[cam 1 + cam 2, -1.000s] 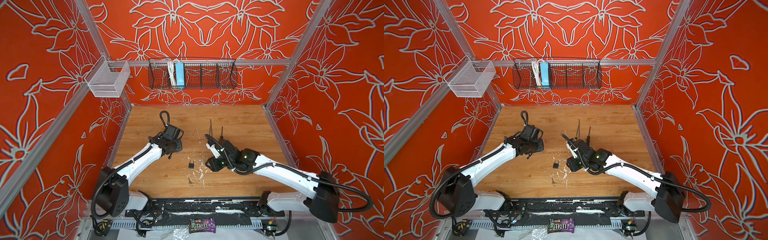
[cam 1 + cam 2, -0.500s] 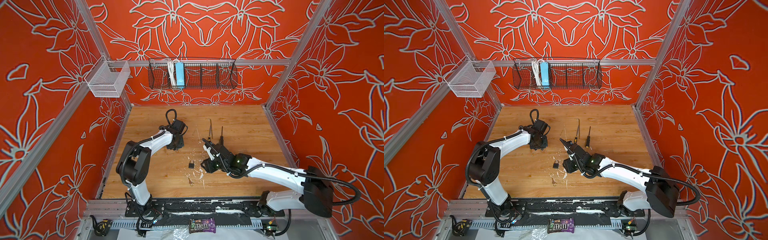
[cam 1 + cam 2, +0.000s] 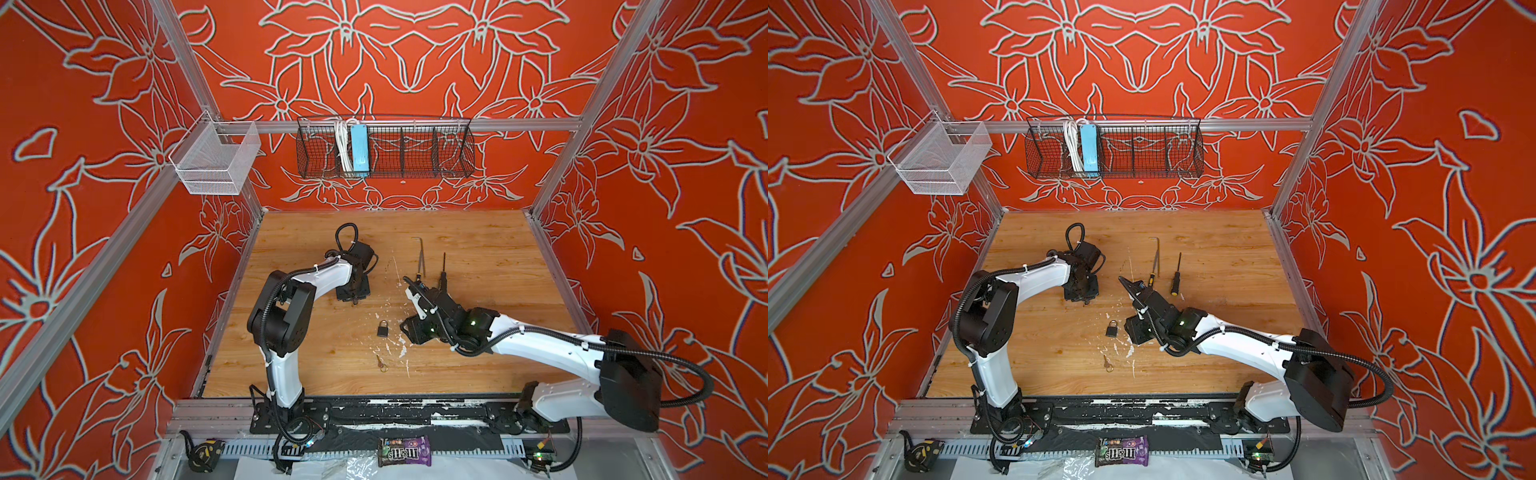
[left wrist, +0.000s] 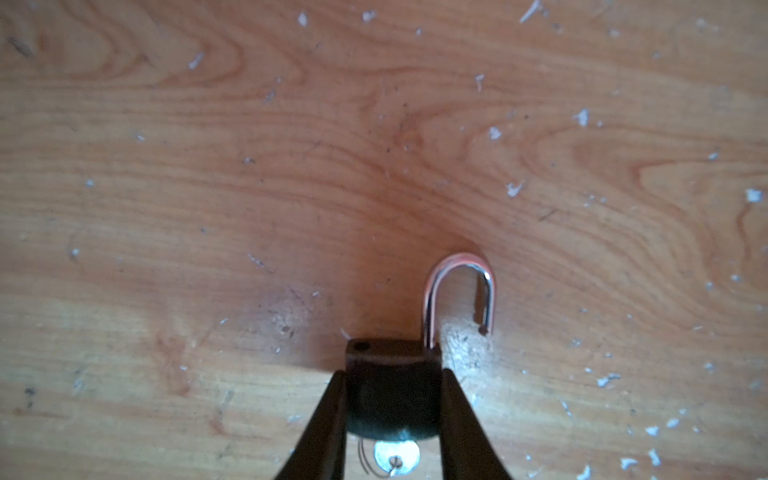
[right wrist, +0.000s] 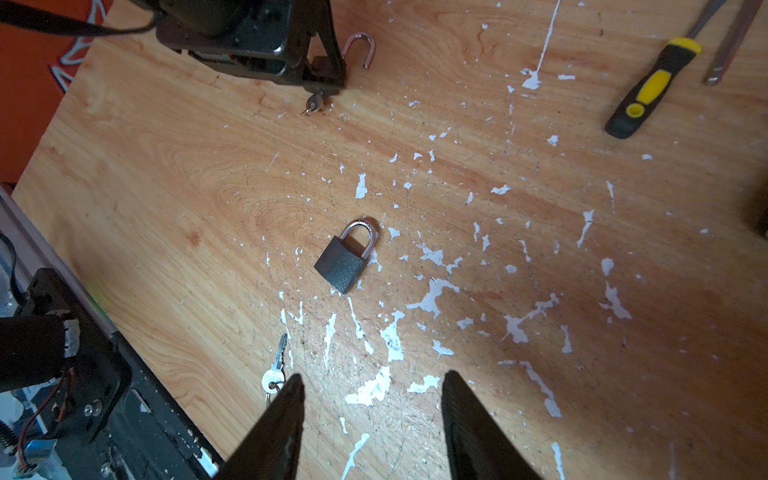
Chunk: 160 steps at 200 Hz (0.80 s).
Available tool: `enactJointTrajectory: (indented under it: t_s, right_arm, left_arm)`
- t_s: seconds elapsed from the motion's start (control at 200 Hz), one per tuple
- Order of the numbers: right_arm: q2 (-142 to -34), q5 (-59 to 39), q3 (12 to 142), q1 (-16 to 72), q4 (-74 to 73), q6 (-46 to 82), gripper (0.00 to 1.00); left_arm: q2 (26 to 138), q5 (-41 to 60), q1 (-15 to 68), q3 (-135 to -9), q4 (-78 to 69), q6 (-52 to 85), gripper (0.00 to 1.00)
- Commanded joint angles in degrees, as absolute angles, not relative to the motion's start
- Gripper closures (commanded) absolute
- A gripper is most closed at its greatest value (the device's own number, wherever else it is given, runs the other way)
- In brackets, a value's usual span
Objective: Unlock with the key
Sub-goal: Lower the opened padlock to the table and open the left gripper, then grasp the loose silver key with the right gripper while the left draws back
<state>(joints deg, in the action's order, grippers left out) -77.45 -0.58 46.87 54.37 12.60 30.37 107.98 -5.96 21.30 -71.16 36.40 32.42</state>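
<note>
Left hand (image 4: 392, 374) clamps unlocked padlock (image 4: 392, 399), key (image 4: 395, 455) inserted.
Right hand (image 5: 373, 377) half-open, empty, right of 2nd padlock (image 5: 344, 262).

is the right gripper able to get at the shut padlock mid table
Likely yes: the right gripper is open and empty, the shut padlock lies flat just ahead of it, nothing between; the left gripper holds the open padlock farther off.

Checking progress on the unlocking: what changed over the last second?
The left arm folded its elbow up while the left gripper came down close to the table, still holding the open padlock. The right gripper edged toward the shut padlock. That padlock and the loose key stayed put.
</note>
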Motion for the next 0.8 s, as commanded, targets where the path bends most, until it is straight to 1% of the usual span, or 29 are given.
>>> enactJointTrajectory:
  t_s: [0.0, 0.125, 0.17, 0.36, 0.56, 0.716, 0.796]
  right_arm:
    - [-77.4, 1.3, 47.8, 54.6, 12.5, 29.9, 0.46]
    - [-77.4, 2.1, 47.9, 54.6, 12.8, 29.9, 0.46]
    - [-77.6, 1.8, 47.8, 54.6, 12.6, 29.8, 0.46]
    - [-78.6, 1.3, 49.2, 54.6, 13.6, 28.9, 0.46]
    - [-79.1, 1.4, 50.8, 54.6, 15.7, 28.9, 0.46]
    - [-81.2, 0.9, 53.3, 55.5, 19.5, 29.3, 0.48]
    - [-82.2, 1.4, 54.5, 56.8, 21.7, 30.3, 0.48]
  left_arm:
    - [108.7, -4.7, 20.9, -71.0, 36.5, 33.9, 0.48]
    - [108.4, -3.3, 20.8, -70.2, 36.3, 35.0, 0.33]
    - [108.0, -2.8, 20.7, -70.2, 36.5, 35.2, 0.3]
    - [102.2, -2.1, 20.2, -67.7, 35.0, 37.2, 0.24]
    - [92.0, -2.0, 19.4, -62.2, 33.1, 39.4, 0.2]
    - [82.1, 0.6, 19.3, -54.9, 29.8, 41.4, 0.12]
    - [76.5, 2.5, 19.4, -51.1, 27.9, 42.3, 0.04]
